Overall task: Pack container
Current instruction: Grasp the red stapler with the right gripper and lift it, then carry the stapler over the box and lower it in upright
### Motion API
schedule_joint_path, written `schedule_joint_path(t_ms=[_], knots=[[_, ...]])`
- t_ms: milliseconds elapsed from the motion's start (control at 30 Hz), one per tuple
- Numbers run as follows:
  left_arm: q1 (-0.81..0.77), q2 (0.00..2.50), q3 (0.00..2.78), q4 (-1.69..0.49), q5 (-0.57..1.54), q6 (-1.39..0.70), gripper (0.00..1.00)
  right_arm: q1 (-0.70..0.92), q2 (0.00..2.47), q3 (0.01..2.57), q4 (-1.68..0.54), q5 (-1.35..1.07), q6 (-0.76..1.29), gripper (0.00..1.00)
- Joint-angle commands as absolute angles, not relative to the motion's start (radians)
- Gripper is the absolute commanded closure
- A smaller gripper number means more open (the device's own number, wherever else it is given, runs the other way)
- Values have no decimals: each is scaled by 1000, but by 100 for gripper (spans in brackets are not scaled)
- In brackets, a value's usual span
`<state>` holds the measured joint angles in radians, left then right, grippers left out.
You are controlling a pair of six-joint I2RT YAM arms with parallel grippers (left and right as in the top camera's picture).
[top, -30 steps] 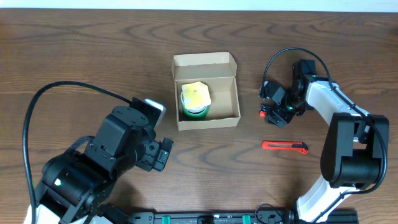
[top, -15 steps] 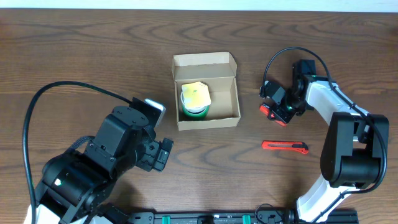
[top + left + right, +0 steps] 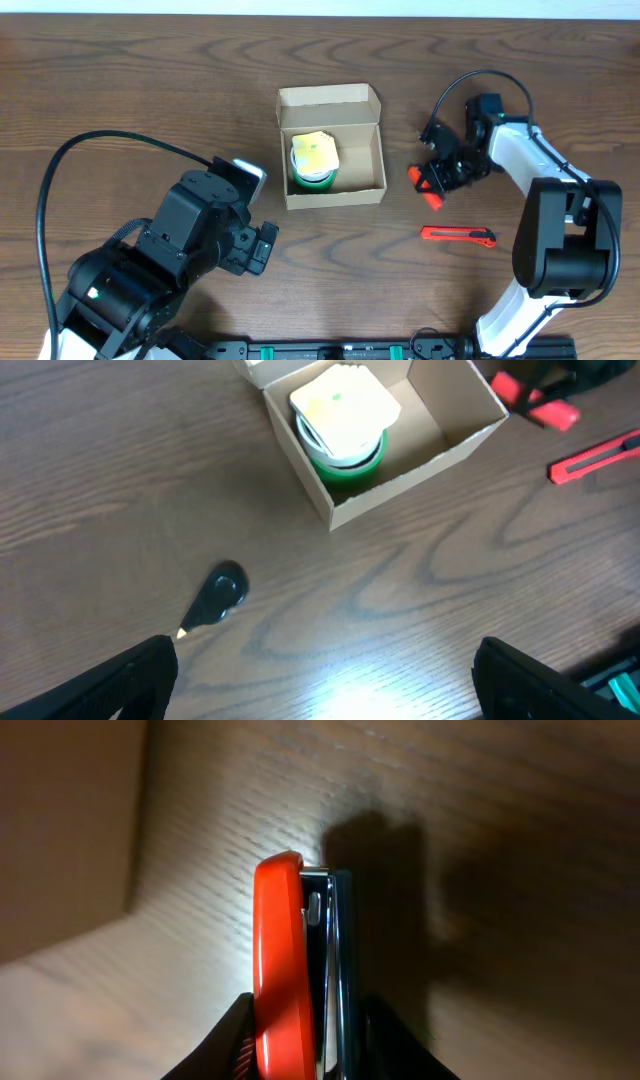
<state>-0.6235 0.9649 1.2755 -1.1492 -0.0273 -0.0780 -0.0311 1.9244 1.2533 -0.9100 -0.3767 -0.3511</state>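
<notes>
My right fingers (image 3: 232, 1046) pinch narrowly on a red stapler (image 3: 284, 960), right of centre overhead. My left fingers (image 3: 130, 680) spread wide, empty. The cardboard box (image 3: 335, 197) sits mid-frame, with bare worktop (image 3: 400, 215) between it and the stapler.

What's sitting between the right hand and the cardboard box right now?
Nothing. The overhead view shows only bare table between the container and the right hand, which is shut on a red stapler.

Nothing legible shows on the container (image 3: 330, 98) or anywhere else.
</notes>
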Motion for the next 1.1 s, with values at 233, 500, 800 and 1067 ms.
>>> schedule_joint_path(t_ms=[233, 500, 800, 1067], knots=[[-620, 960, 1271, -1153, -36, -75, 4, 44, 1844, 1605, -1121, -446, -197, 99], [-620, 960, 1271, -1153, -36, -75, 5, 182, 1760, 1651, -1073, -405, -171, 99], [-620, 960, 1271, -1153, -36, -75, 5, 361, 1766, 1623, -1076, -162, 302, 99], [-620, 960, 1271, -1153, -36, -75, 5, 480, 1768, 1593, -1099, 104, 562, 99]])
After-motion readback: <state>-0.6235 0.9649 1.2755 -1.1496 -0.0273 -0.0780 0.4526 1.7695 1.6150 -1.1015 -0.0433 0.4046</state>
